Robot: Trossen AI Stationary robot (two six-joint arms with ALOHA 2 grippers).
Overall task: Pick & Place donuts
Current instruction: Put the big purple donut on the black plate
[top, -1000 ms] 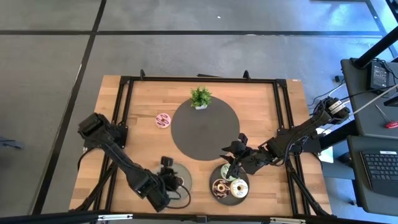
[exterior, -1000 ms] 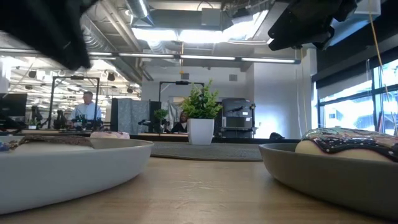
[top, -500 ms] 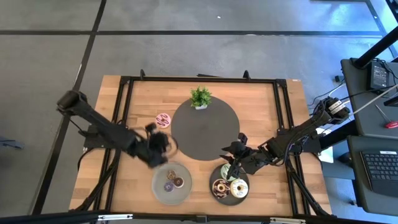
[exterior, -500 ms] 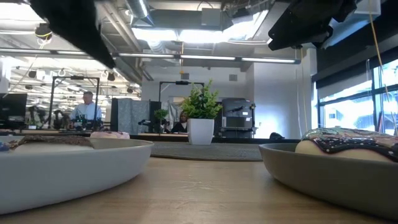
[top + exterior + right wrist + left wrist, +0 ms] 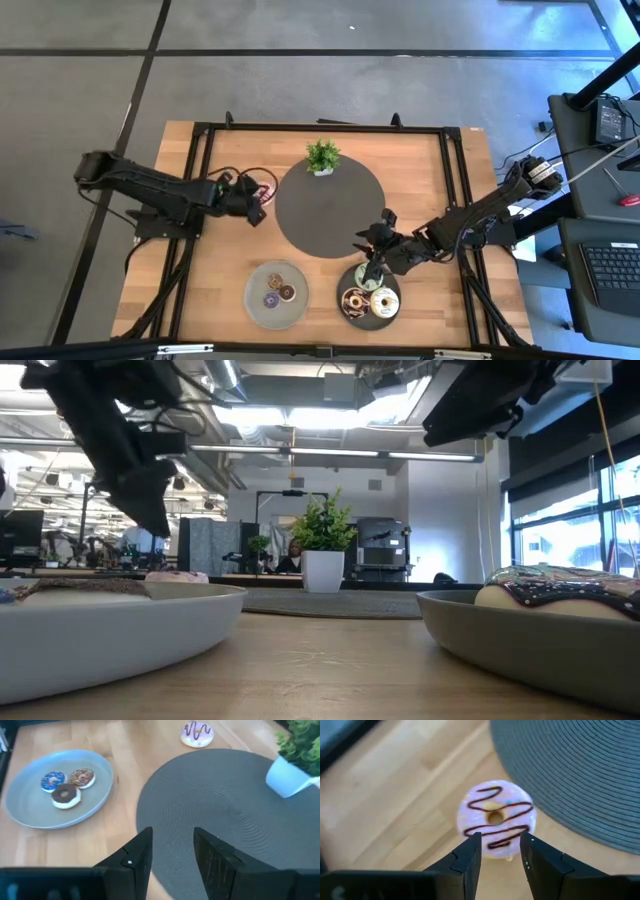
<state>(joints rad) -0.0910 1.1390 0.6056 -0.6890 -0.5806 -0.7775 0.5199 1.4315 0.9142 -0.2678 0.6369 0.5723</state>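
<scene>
Pink donut (image 5: 496, 818) with a chocolate zigzag is lying flat on the bare wood table (image 5: 230, 255), just beside the edge of the round ribbed grey mat (image 5: 330, 210). Left gripper (image 5: 498, 851) is hovering right over it, fingers parted and empty, donut sitting just ahead of the gap. Right gripper (image 5: 171, 843), also parted and empty, is waiting by the dark plate (image 5: 345, 279). Donut looks soft, glossy-iced, ring-shaped.
</scene>
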